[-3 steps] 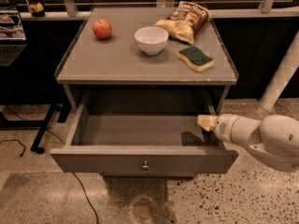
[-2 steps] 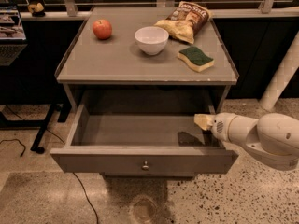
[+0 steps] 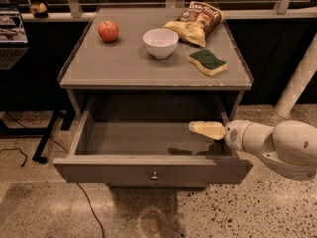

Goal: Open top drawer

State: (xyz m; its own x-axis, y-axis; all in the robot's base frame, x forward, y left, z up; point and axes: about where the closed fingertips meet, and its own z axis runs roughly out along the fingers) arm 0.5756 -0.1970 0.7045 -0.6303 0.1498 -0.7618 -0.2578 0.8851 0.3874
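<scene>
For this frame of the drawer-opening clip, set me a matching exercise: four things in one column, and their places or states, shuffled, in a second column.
Column one:
1. apple
2. sponge
3. top drawer
4. gripper

Column two:
a. pulled out from under the tabletop
b. over the right part of the open drawer's inside
c. on the tabletop, far left in the view
d. on the tabletop's right side, in front of the chip bag

Pairs: 1-c, 2-d, 3-a, 4-b.

tool (image 3: 194, 127) shifted further left, over top drawer (image 3: 109, 170)
</scene>
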